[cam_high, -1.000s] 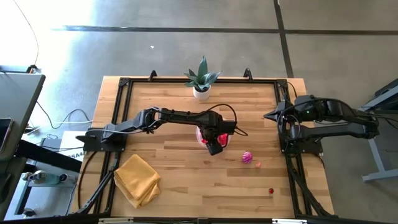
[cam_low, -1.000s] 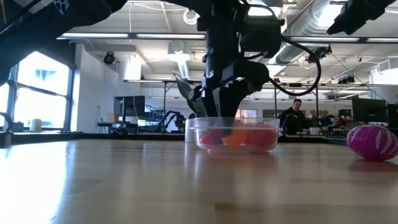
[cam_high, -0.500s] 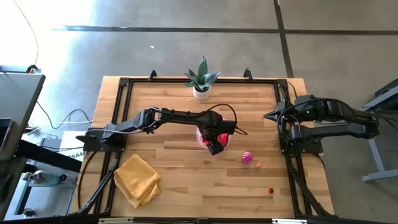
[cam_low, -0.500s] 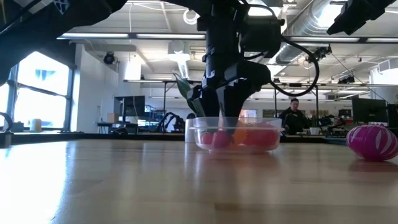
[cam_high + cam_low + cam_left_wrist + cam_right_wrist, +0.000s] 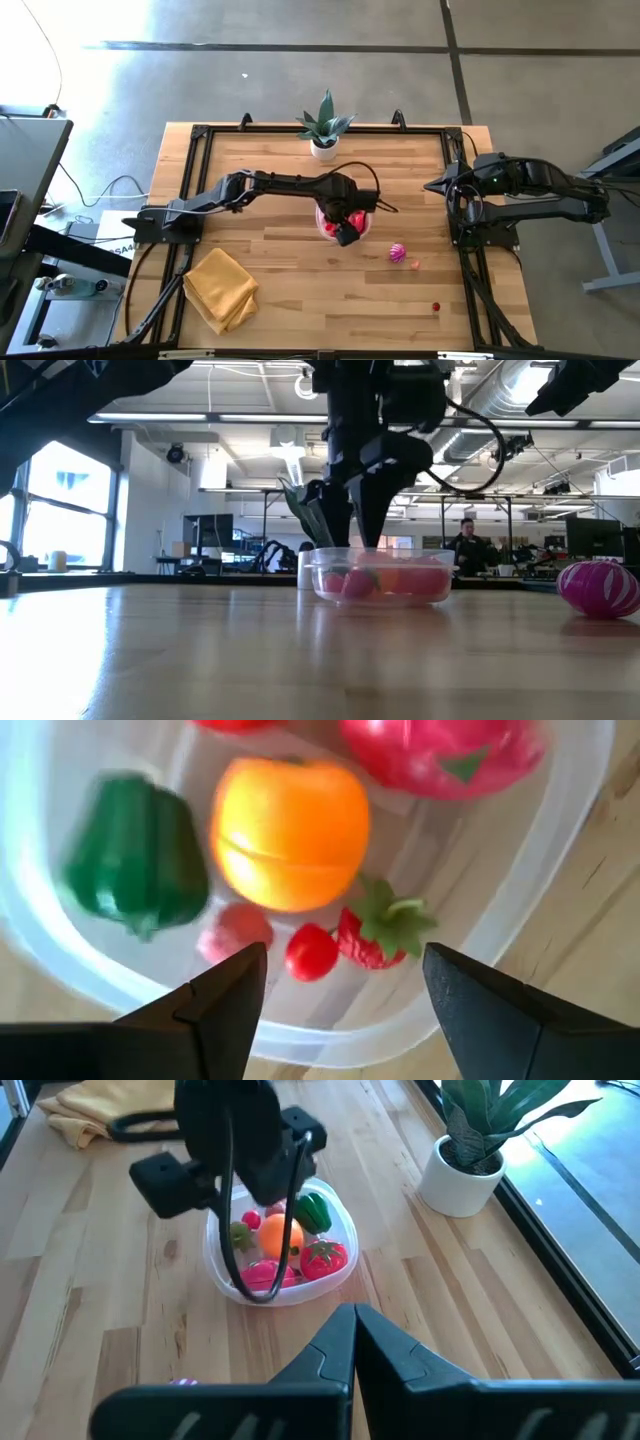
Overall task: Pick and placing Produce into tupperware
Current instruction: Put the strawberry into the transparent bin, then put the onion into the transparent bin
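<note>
The clear tupperware [image 5: 352, 215] stands mid-table and holds several produce pieces: a green pepper [image 5: 135, 860], an orange [image 5: 290, 830], a big red tomato [image 5: 440, 755], a strawberry [image 5: 375, 930] and a small red cherry [image 5: 311, 951]. My left gripper [image 5: 343, 960] hangs open just above the tub, pointing down, with nothing between its fingers. A magenta piece [image 5: 398, 252], a small pink piece [image 5: 415, 265] and a small red piece [image 5: 436, 308] lie on the table to the right. My right gripper [image 5: 352, 1320] waits shut at the right edge.
A folded yellow cloth [image 5: 220, 290] lies at the near left. A potted plant [image 5: 324, 130] stands at the far edge. The black frame [image 5: 190, 180] borders the wooden table. A person [image 5: 467, 545] sits in the room beyond.
My left gripper, down inside the tub, has opened and let go of a small red piece, which now lies among the other produce. The gripper has then risen a little, its fingertips now above the tub's rim.
</note>
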